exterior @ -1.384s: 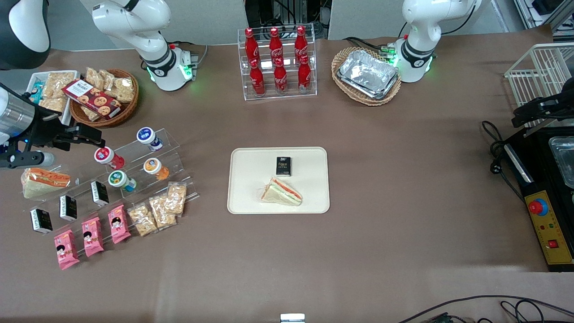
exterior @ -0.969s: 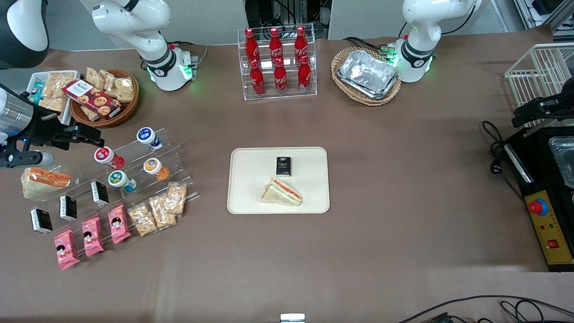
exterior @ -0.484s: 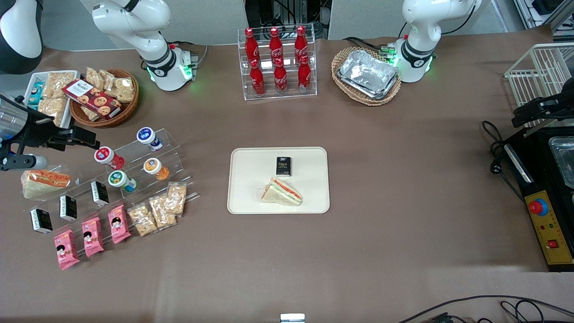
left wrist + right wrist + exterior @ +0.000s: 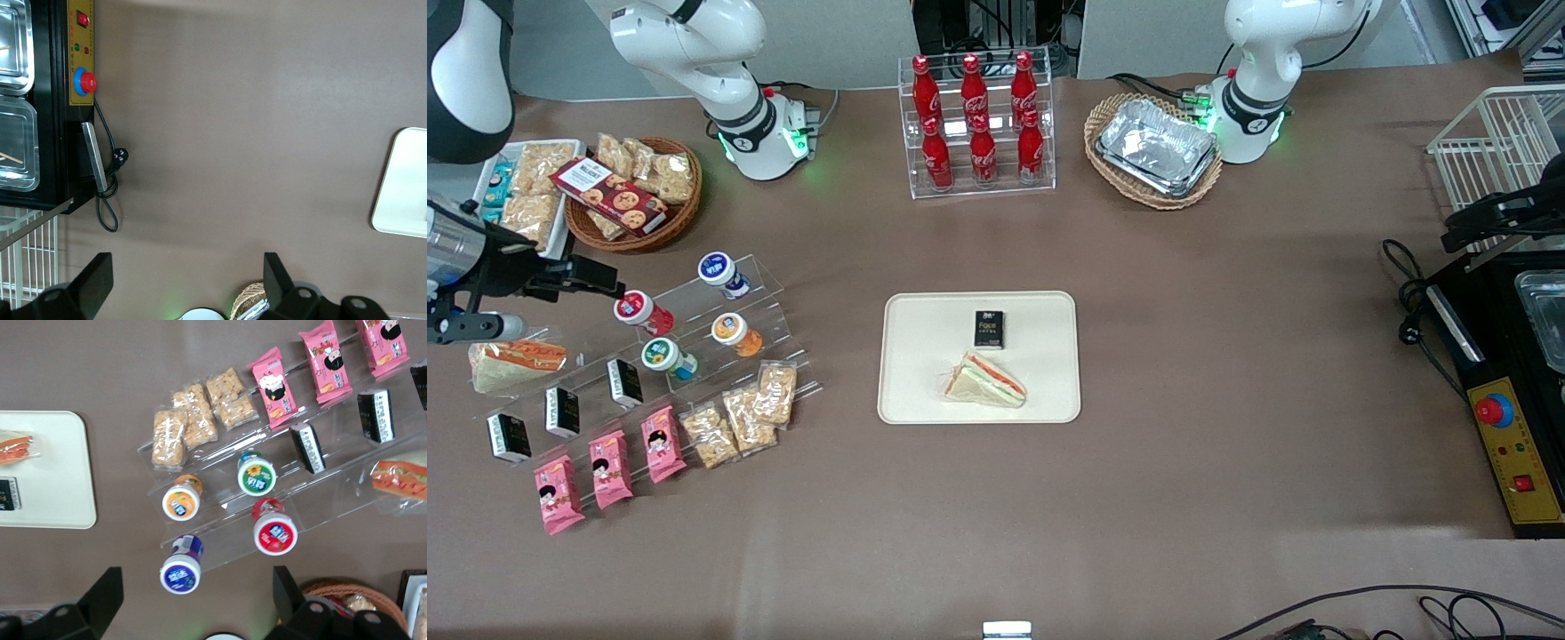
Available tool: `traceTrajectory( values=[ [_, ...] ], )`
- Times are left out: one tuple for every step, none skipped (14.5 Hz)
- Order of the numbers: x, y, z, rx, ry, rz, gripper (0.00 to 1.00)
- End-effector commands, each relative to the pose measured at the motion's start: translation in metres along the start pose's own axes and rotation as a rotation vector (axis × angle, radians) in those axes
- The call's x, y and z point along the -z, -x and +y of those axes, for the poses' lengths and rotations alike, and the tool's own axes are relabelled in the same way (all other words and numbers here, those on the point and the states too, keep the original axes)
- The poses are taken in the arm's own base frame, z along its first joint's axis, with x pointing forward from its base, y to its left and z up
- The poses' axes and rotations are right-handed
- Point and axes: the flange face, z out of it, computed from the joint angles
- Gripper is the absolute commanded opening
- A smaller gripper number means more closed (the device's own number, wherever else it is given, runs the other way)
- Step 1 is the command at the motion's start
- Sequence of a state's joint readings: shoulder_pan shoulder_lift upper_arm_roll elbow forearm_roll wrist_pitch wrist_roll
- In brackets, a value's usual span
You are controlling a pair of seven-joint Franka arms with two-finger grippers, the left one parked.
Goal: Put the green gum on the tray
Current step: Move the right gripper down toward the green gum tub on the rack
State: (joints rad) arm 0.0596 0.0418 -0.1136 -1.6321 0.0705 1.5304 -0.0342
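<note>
Front view shows the right arm's black two-finger gripper (image 4: 596,276) hanging over the working arm's end of the table, just beside the red-lidded bottle (image 4: 637,310) on the clear acrylic stepped rack (image 4: 774,293). Its fingers stand apart and hold nothing, as the right wrist view confirms with a wide gap between the fingertips (image 4: 110,590).

The green gum (image 4: 667,357), a small cylindrical bottle with a white-and-green lid and teal-blue body, lies on the rack's middle step, nearer the front camera than the red-lidded bottle and beside the orange-lidded bottle (image 4: 735,333). A blue-lidded bottle (image 4: 721,272) sits on the highest step. Black small boxes (image 4: 624,382) share the green gum's step.

The large flat cream-coloured rectangular tray (image 4: 925,391) lies in the table's middle, well apart from the rack. On it rest a black small packet (image 4: 988,329) and a wrapped triangular sandwich (image 4: 985,380).
</note>
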Motion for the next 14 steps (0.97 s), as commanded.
traceTrajectory(
  values=[
    [-0.020, 0.003, 0.031, 0.049, -0.013, 0.035, 1.00],
    [-0.029, 0.001, 0.034, 0.058, -0.013, 0.034, 1.00],
    [-0.036, 0.001, 0.035, 0.059, -0.012, 0.037, 1.00],
    [-0.043, 0.002, 0.036, 0.059, -0.010, 0.044, 1.00],
    [-0.053, 0.003, 0.038, 0.058, -0.001, 0.048, 1.00],
    [-0.059, 0.004, 0.040, 0.059, 0.011, 0.061, 1.00],
    [-0.065, 0.005, 0.043, 0.060, 0.027, 0.075, 1.00],
    [-0.070, 0.003, 0.044, 0.060, 0.031, 0.081, 1.00],
    [-0.078, 0.003, 0.044, 0.059, 0.031, 0.079, 1.00],
    [-0.088, 0.003, 0.045, 0.058, 0.033, 0.091, 1.00],
    [-0.097, 0.004, 0.045, 0.059, 0.034, 0.105, 1.00],
    [-0.108, 0.007, 0.046, 0.060, 0.034, 0.117, 1.00],
    [-0.117, 0.010, 0.046, 0.060, 0.036, 0.126, 1.00],
    [-0.126, 0.011, 0.047, 0.059, 0.036, 0.128, 1.00]
  ],
)
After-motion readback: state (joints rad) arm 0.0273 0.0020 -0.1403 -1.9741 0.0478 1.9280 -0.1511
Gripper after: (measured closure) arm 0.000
